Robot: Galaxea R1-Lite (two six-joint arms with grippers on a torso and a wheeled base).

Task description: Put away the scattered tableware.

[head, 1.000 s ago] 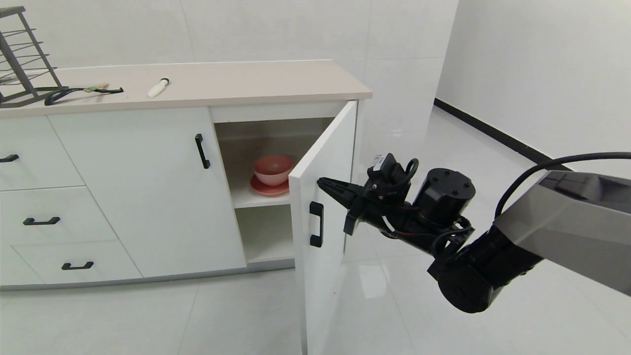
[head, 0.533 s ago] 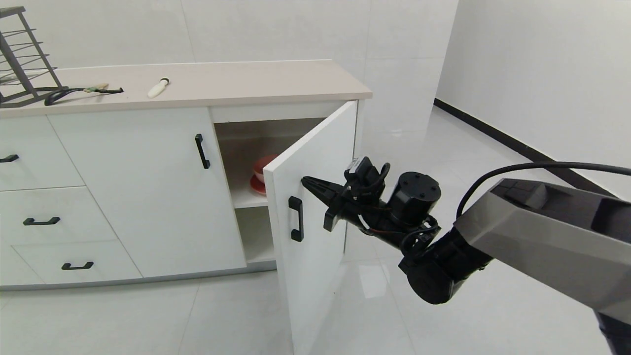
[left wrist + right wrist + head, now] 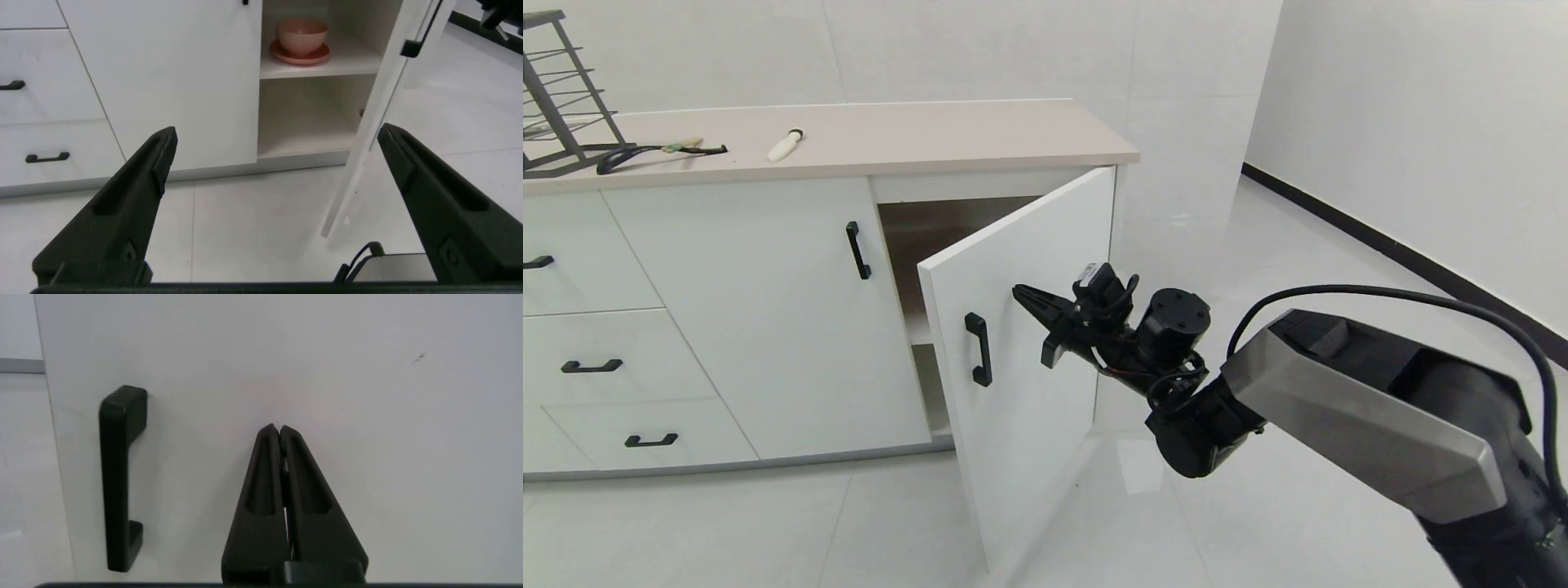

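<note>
The right pincer [image 3: 1023, 292], pressed together, touches the half-open white cabinet door [image 3: 1029, 245] beside its black bar handle [image 3: 978, 349]. The left pincer [image 3: 278, 139] hangs spread. A round pink bowl [image 3: 302, 34] sits on a pink plate [image 3: 300, 55] on the cabinet shelf [image 3: 335, 69].

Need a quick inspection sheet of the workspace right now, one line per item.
Surface: beige countertop over white cupboards and drawers.
Job's things: pink bowl on pink plate on the cupboard shelf; white-handled utensil and black-handled utensil lie on the countertop.
Clutter: wire rack at the countertop's left end.
Grippers: right gripper shut, tips against the half-open cupboard door beside its handle; left gripper open, empty, above the floor.
Cables: black cable arcs over the right arm.
Surroundings: white tiled floor and walls.
</note>
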